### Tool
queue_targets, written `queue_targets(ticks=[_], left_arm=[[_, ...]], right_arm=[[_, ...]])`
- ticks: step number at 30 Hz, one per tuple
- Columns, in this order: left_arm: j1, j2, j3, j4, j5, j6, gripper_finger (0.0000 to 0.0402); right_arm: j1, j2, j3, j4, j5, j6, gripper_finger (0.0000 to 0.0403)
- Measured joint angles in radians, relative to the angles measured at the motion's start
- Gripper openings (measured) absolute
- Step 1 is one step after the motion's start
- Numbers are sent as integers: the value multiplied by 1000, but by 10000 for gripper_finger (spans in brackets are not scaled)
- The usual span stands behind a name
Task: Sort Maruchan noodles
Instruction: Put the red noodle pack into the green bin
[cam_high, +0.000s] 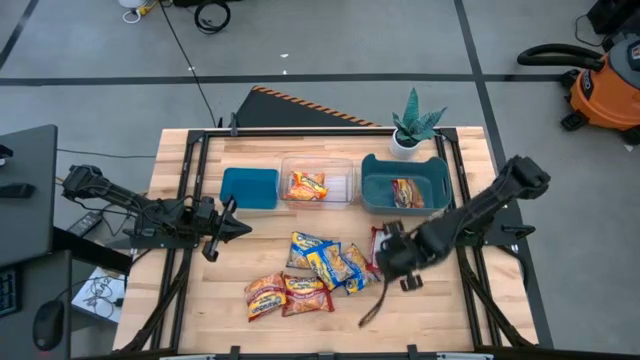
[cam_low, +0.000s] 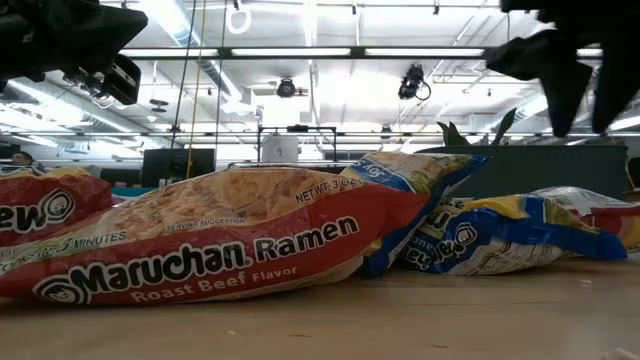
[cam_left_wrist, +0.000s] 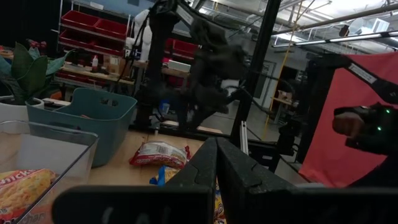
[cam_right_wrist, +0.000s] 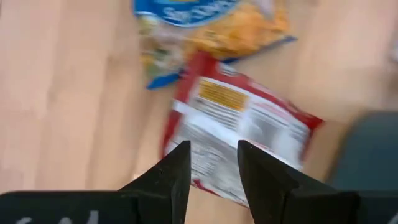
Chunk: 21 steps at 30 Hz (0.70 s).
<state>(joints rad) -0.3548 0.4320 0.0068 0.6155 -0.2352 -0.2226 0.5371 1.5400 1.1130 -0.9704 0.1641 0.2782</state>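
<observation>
Several Maruchan packets lie flat in a loose pile mid-table: blue-and-yellow ones (cam_high: 322, 260) and orange and red ones (cam_high: 285, 295) nearer the near edge. A red-silver packet (cam_right_wrist: 239, 127) lies at the pile's right end (cam_high: 377, 237). My right gripper (cam_right_wrist: 214, 167) hangs open above it, pointing down, raised off the table (cam_low: 565, 65). One orange packet (cam_high: 307, 185) lies in the clear bin and one red packet (cam_high: 406, 192) in the teal bin. My left gripper (cam_high: 235, 228) waits shut left of the pile, its fingers closed to a point (cam_left_wrist: 216, 152).
Along the far edge stand a teal lid or shallow bin (cam_high: 249, 187), the clear bin (cam_high: 345, 170) and the teal bin (cam_high: 435, 180), with a potted plant (cam_high: 412, 128) behind. A dark strap (cam_high: 372, 308) hangs from the right gripper. Bare wood shows right of the pile.
</observation>
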Motion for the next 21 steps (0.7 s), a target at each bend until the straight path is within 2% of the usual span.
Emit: queue_targets(ticks=[5,10,18,21], left_arm=[[0,0,0,0,0,0,14],[0,0,0,0,0,-1,14],[0,0,0,0,0,0,14],[0,0,0,0,0,0,14]], right_arm=[[107,80,1,52,96,73,137],[179,152,54,26,207,125,137],[246,238,80,-117,236,298,137],[263,242,70,-116,237,335,137]])
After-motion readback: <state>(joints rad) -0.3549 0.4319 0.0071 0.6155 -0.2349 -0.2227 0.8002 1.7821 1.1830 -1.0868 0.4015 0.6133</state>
